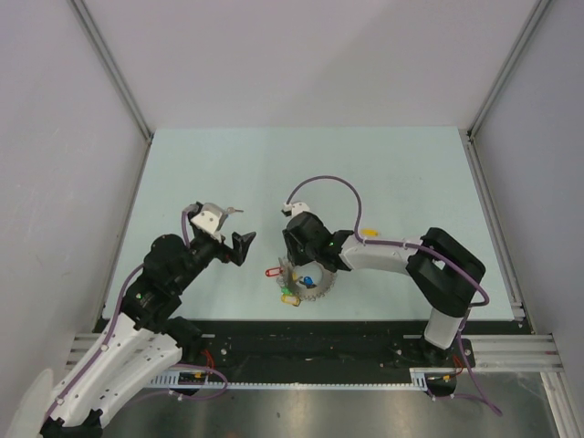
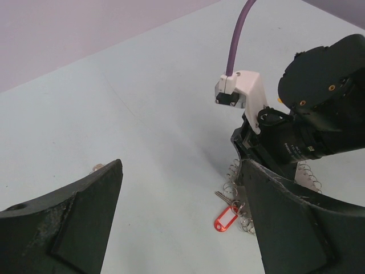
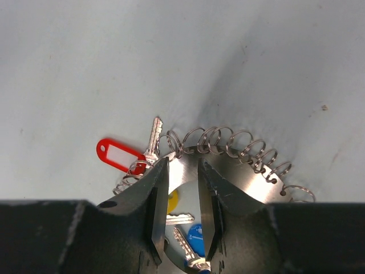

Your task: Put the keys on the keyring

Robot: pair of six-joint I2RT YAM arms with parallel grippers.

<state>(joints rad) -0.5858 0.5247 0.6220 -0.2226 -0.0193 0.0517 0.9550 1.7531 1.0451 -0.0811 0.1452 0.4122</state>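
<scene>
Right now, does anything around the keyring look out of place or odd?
Nothing damaged. The blue-tagged key and yellow-tagged key seem to lie loose inside the keyring, between the jaws of the right gripper, not on the ring's edge loops.

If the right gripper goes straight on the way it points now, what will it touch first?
Most likely the keyring: the right gripper points down at its flat metal band, which shows in the narrow gap between the jaws. Depth is unclear, so it may touch already.
</scene>
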